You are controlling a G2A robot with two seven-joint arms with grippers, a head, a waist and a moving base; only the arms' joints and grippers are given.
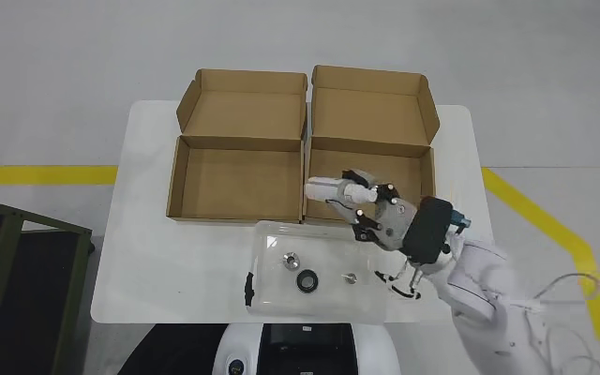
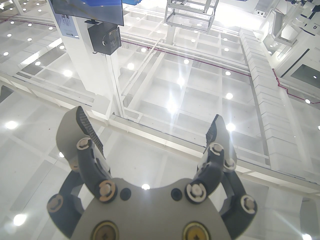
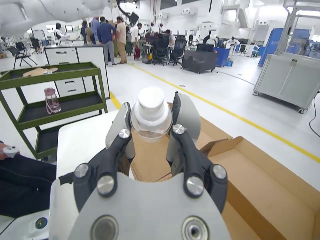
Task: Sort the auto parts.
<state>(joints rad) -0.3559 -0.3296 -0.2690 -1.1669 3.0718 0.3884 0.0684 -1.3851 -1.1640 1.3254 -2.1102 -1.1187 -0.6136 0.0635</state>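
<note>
My right gripper (image 1: pixel 356 194) is shut on a white cylindrical part with a clear collar (image 1: pixel 328 188), held level over the left end of the right cardboard box (image 1: pixel 417 173). The right wrist view has the part (image 3: pixel 151 111) clamped between both fingers of the gripper (image 3: pixel 151 116), with the box floor (image 3: pixel 252 166) below. A clear plastic tray (image 1: pixel 272 295) at the table's front holds a metal nut (image 1: pixel 290 260), a black ring (image 1: pixel 307 280) and a small bolt (image 1: pixel 352 277). My left gripper (image 2: pixel 148 116) points up at the ceiling, open and empty.
A second open cardboard box (image 1: pixel 234 183) sits left of the first, touching it; both lids stand open at the back. The white table (image 1: pixel 150 244) has bare room at its left side. A green cart (image 1: pixel 37 272) stands off the table's left.
</note>
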